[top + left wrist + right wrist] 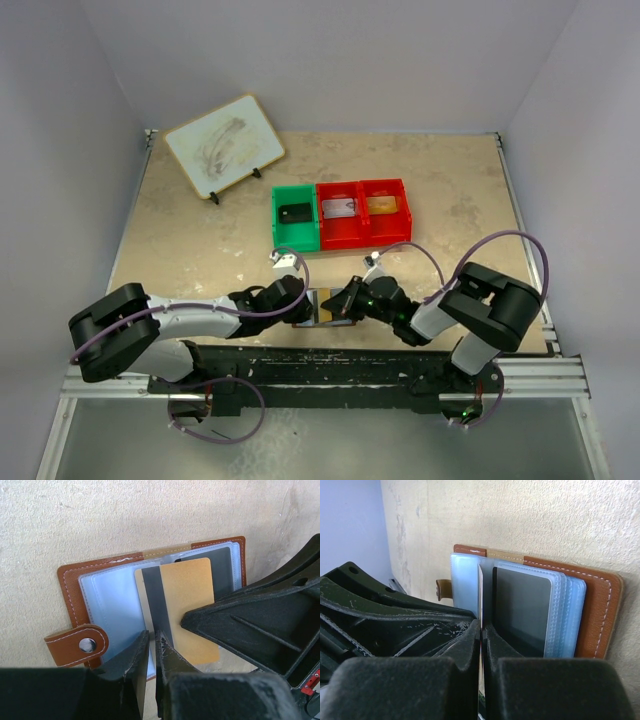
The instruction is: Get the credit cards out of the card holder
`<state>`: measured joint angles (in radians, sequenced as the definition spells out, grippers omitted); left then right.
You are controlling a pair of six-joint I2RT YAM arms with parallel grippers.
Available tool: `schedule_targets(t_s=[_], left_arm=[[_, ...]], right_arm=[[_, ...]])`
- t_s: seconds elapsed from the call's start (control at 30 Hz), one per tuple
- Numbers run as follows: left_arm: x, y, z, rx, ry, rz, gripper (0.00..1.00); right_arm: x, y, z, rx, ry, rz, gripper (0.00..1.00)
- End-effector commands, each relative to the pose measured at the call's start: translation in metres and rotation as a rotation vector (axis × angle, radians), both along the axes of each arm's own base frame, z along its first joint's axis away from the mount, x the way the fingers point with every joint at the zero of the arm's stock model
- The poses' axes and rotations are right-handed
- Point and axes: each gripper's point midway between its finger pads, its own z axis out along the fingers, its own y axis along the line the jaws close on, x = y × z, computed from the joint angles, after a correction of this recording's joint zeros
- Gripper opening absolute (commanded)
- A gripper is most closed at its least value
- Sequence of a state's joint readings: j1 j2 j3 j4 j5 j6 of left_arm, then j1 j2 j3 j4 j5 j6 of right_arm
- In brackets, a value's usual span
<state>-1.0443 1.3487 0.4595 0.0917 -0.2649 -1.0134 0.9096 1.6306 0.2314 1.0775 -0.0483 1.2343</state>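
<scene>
Only the top view gives the setting: the card holder (325, 308) lies open on the beige table (200, 250) near its front edge, between the two claws. A green bin (283, 235) and red bins (361, 232) stand further back. The left wrist view shows the face of a gold card (187, 605) (black stripe down one side) and the snap tab (75, 645). The right wrist view sees that card edge-on, a thin pale line pinched in the right gripper (481, 630), beside a dark card (520, 610) in clear, layered sleeves. The left gripper (152, 642) stands at a thin slit over the holder's lower edge; whether it nips a sleeve is hidden. The holder's cover is stitched brown leather.
</scene>
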Motion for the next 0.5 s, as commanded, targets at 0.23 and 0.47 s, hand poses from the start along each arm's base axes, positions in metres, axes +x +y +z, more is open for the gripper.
schedule_targets(t_s=[0.23,0.47], left_arm=[[-0.010,0.025,-0.022,0.110,0.033,0.011,0.08],[-0.008,0.022,-0.017,0.113,0.025,0.008,0.08]], right_arm=[[0.008,-0.010,0.008,-0.070,-0.036,-0.041,0.00],[0.013,-0.016,0.012,-0.138,-0.048,-0.061,0.00]])
